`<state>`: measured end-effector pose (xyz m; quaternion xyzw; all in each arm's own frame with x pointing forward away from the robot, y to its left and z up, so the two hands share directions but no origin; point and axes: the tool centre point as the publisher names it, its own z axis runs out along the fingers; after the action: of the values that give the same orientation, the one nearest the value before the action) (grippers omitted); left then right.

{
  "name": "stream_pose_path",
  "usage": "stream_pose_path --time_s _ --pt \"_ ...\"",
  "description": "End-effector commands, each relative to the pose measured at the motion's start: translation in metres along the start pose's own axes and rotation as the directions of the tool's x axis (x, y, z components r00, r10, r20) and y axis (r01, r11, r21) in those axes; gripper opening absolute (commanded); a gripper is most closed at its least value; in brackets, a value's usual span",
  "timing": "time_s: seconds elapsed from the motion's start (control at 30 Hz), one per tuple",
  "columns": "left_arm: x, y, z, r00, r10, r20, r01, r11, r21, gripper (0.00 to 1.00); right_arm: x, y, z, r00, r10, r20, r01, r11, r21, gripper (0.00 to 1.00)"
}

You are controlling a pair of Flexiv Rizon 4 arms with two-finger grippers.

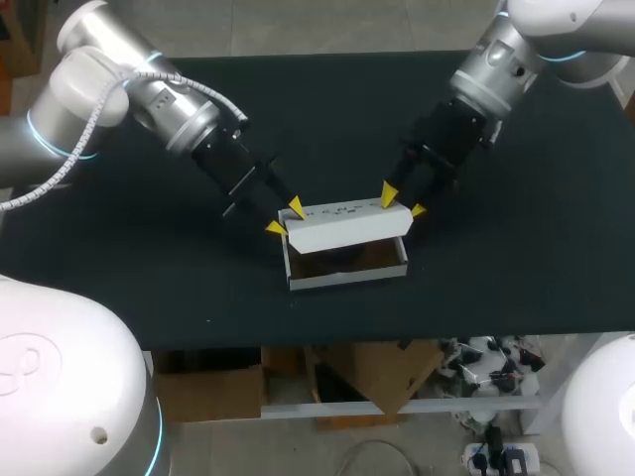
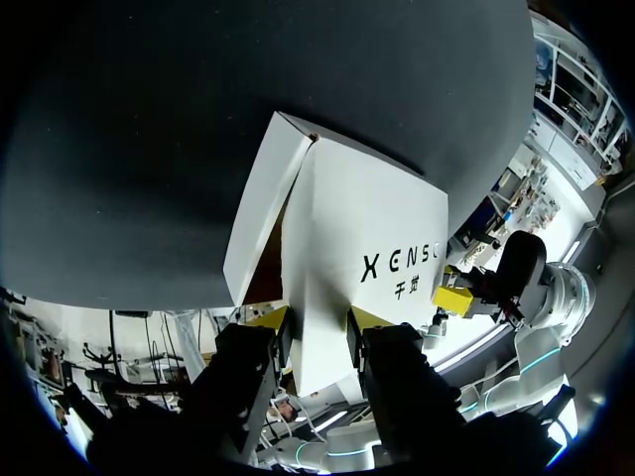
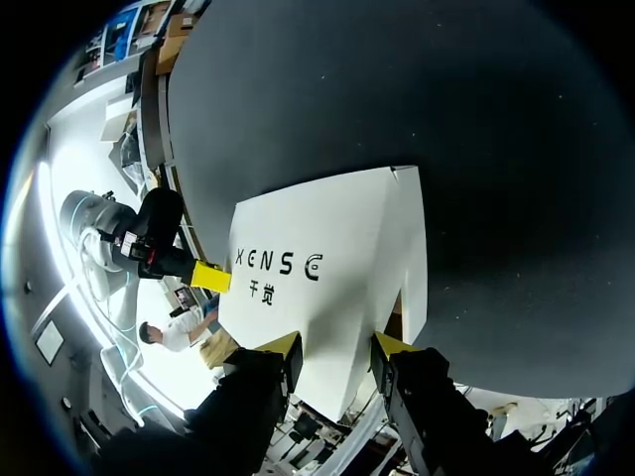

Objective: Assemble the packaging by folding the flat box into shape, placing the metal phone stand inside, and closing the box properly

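A white cardboard box (image 1: 347, 270) sits mid-table with its lid (image 1: 347, 226) tilted up over the tray; the dark inside is only partly visible and I cannot make out the phone stand. My left gripper (image 1: 286, 218) is shut on the lid's left end and my right gripper (image 1: 403, 203) on its right end. In the left wrist view the printed lid (image 2: 367, 228) runs between the fingers of the left gripper (image 2: 317, 322), yellow tips pressed to both sides. The right wrist view has the lid (image 3: 317, 258) clamped likewise in the right gripper (image 3: 337, 349).
The box rests on a dark tabletop (image 1: 149, 258) that spreads out on all sides of it. The table's front edge lies a short way in front of the box.
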<state>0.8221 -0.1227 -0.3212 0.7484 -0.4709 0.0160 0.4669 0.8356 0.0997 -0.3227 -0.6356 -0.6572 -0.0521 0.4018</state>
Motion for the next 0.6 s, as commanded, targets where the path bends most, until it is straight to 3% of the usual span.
stream_pose_path --time_s 0.03,0.6 --pt "0.0059 -0.0012 0.0027 1.000 -0.002 0.007 0.002 1.000 -0.007 0.36 0.0059 0.0022 0.0024 1.000 0.000 0.001 0.000 1.000 0.008 0.47" --pt "0.0060 -0.0009 0.0002 1.000 -0.007 0.004 0.007 1.000 -0.009 0.36 0.0087 0.0032 0.0016 1.000 0.000 0.004 0.000 1.000 0.009 0.47"
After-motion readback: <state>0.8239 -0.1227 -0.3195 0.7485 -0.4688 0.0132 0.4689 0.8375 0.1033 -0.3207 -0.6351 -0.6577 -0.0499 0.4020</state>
